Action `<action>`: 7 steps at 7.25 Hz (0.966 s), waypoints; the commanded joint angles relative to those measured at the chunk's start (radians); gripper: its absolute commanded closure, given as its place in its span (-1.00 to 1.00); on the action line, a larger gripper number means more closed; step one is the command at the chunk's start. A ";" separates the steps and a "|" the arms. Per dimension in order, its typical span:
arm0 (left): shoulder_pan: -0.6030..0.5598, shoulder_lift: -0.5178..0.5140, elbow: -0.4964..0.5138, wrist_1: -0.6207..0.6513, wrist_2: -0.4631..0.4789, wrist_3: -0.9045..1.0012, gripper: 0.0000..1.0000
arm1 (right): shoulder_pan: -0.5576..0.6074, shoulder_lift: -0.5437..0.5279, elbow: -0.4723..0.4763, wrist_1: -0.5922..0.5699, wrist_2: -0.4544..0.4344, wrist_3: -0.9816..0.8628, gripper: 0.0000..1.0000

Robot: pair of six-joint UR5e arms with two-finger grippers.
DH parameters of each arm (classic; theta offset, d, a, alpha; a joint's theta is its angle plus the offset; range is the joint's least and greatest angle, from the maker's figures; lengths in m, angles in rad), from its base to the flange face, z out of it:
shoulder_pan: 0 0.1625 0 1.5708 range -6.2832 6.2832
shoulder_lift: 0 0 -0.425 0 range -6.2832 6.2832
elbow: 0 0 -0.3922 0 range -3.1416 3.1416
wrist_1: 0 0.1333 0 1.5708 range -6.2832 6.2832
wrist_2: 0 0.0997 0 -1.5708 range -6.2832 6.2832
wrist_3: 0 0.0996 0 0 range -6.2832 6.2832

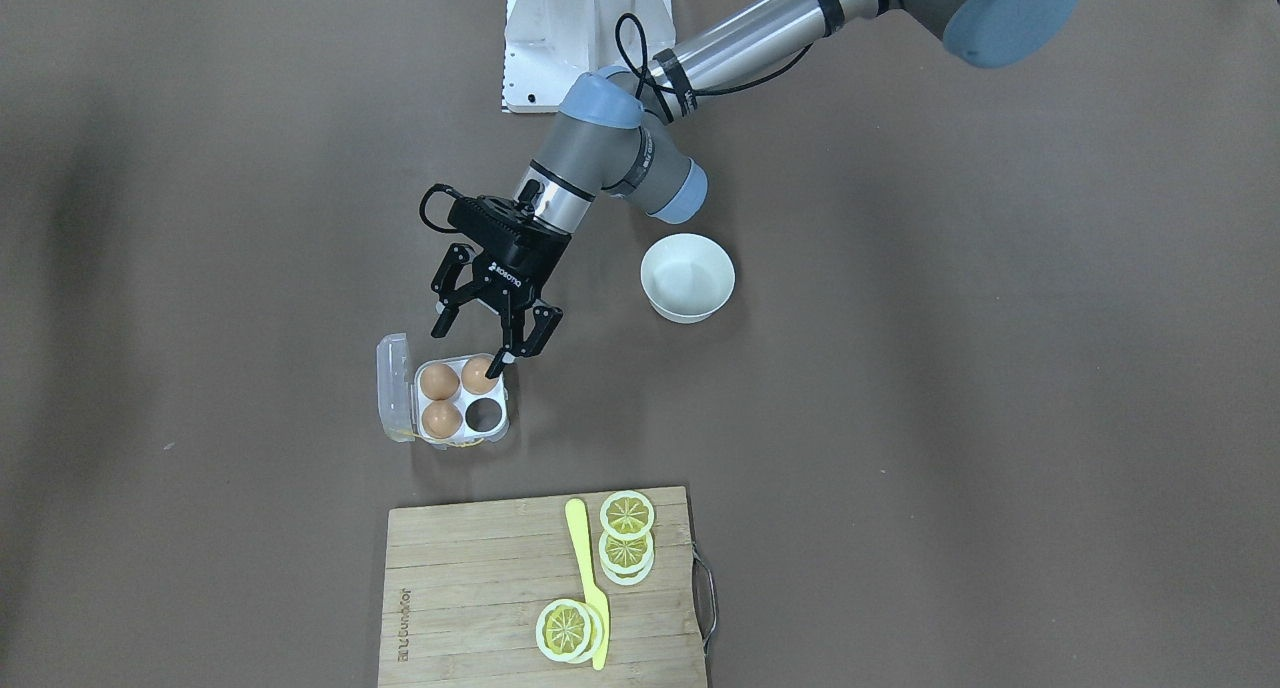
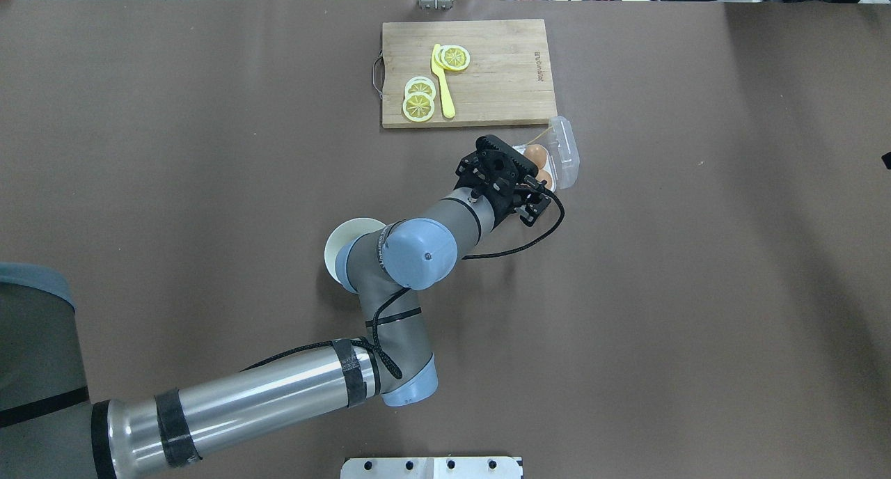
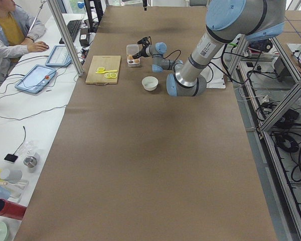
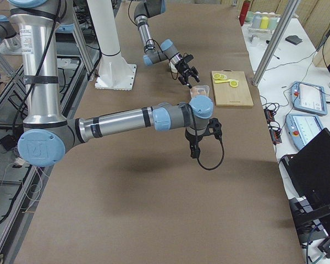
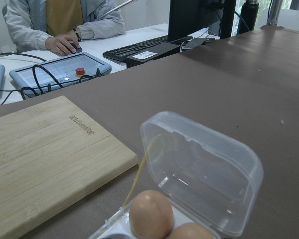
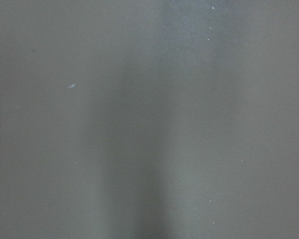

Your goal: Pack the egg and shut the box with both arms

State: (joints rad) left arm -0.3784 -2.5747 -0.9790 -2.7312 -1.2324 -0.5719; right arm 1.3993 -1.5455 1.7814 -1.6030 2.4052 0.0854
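Observation:
The box (image 1: 497, 396), a clear four-cell carton, stands open with its lid (image 1: 392, 383) tipped back. Three brown eggs sit in it (image 1: 438, 380) (image 1: 480, 373) (image 1: 441, 419); one cell (image 1: 486, 414) is empty. My left gripper (image 1: 468, 348) hovers open and empty just over the carton's rear edge, one fingertip (image 1: 497, 366) over the rear egg. In the overhead view it (image 2: 515, 183) hides part of the box (image 2: 562, 148). The left wrist view shows the lid (image 5: 204, 169) and two eggs (image 5: 151, 214). My right gripper (image 4: 201, 140) shows only in the exterior left and right views, pointing down; I cannot tell its state.
A white bowl (image 1: 687, 276) stands beside the left arm's wrist. A bamboo cutting board (image 1: 470, 588) with lemon slices (image 1: 627, 516) and a yellow knife (image 1: 588, 578) lies beyond the box. The white arm base (image 1: 585, 38) is at the robot's edge. An operator (image 3: 10, 30) sits at a side desk.

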 commanded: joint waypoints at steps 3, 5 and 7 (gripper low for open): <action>-0.184 0.153 -0.245 0.249 -0.326 -0.137 -0.46 | -0.002 0.008 -0.005 0.000 -0.009 0.007 -1.00; -0.322 0.227 -0.424 0.532 -0.545 -0.138 -0.46 | -0.002 0.010 -0.002 0.000 -0.011 0.007 -1.00; -0.493 0.409 -0.495 0.554 -0.776 -0.137 -0.50 | -0.002 0.030 -0.013 0.000 -0.026 0.008 -1.00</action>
State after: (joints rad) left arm -0.7598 -2.2687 -1.4290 -2.2076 -1.8521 -0.7086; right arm 1.3975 -1.5246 1.7730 -1.6030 2.3866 0.0924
